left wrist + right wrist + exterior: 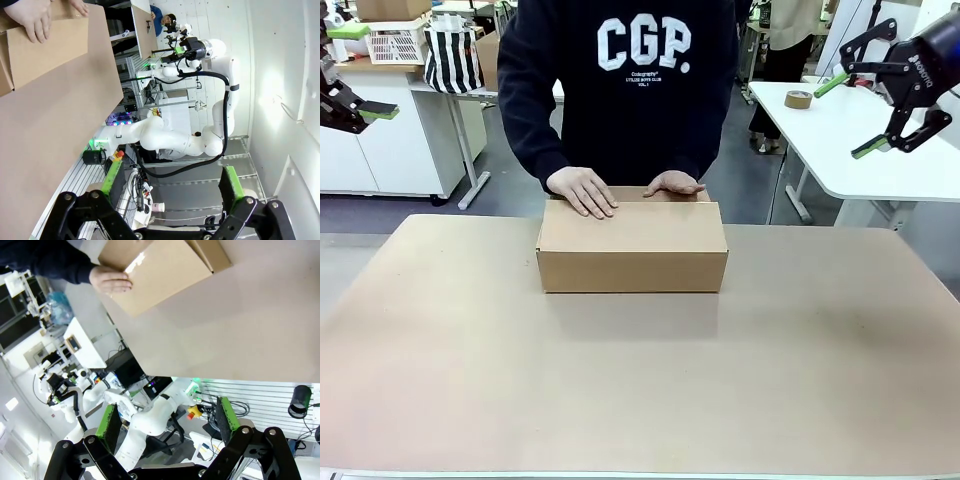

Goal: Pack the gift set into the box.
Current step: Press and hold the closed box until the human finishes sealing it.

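The box (632,245) sits on the far middle of the brown table, its front flap folded down but its back flap still up. A person in a dark sweatshirt stands behind it and rests one hand (582,190) and the other hand (675,183) on its lid. The gift set is hidden. My left gripper (362,75) hangs open high at the far left, well away from the box (45,47); its own view has the left gripper (172,180) with nothing between its fingers. My right gripper (850,117) hangs open high at the far right. The right gripper (167,419) is empty too, far from the box (160,272).
The table (640,380) in front of the box is bare brown surface. A white side table (880,150) at the right carries a roll of tape (798,99). At the back left stand a striped bag (452,55) and a white basket (395,42).
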Robot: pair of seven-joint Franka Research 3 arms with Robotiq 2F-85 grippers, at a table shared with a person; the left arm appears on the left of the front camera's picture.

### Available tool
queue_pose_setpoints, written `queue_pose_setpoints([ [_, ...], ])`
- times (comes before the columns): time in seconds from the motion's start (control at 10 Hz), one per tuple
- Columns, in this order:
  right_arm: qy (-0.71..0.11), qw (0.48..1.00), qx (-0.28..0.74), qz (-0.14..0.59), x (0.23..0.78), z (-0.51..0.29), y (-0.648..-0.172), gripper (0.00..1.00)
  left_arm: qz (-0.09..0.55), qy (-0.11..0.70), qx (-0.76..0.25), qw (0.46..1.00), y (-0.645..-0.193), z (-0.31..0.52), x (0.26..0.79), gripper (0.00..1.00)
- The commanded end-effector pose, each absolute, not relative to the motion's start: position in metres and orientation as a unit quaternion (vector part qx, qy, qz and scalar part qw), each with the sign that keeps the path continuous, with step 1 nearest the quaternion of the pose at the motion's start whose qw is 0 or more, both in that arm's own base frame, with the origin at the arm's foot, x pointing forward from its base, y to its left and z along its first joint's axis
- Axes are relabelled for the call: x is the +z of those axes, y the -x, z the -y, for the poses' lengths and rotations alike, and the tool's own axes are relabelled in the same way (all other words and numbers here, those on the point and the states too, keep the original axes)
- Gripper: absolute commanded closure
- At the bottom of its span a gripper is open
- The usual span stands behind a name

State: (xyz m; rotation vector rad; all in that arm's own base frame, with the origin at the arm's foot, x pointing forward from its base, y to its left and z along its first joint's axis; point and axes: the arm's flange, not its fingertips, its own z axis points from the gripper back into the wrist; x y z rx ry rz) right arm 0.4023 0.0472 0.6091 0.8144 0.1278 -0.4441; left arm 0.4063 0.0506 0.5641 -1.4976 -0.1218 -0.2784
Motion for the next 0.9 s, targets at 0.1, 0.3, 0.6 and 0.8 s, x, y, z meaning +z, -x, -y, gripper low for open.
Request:
queue_pose_setpoints([
  [0.1, -0.387, 0.895, -0.214, -0.064, 0.6112, -0.0457, -0.4024, 0.0, 0.056, 0.677, -0.128, 0.723, -0.4043, -0.0504, 0.5639, 0.0],
  [0.3, -0.387, 0.895, -0.214, -0.064, 0.6112, -0.0457, -0.4024, 0.0, 0.056, 0.677, -0.128, 0.723, -0.4043, -0.0504, 0.5639, 0.0],
  [0.6, -0.387, 0.895, -0.214, -0.064, 0.6112, -0.0457, -0.4024, 0.0, 0.056, 0.677, -0.128, 0.723, -0.4043, -0.0504, 0.5639, 0.0],
  [0.8, -0.387, 0.895, -0.214, -0.064, 0.6112, -0.0457, -0.4024, 0.0, 0.056, 0.677, -0.128, 0.723, -0.4043, -0.0504, 0.5639, 0.0],
])
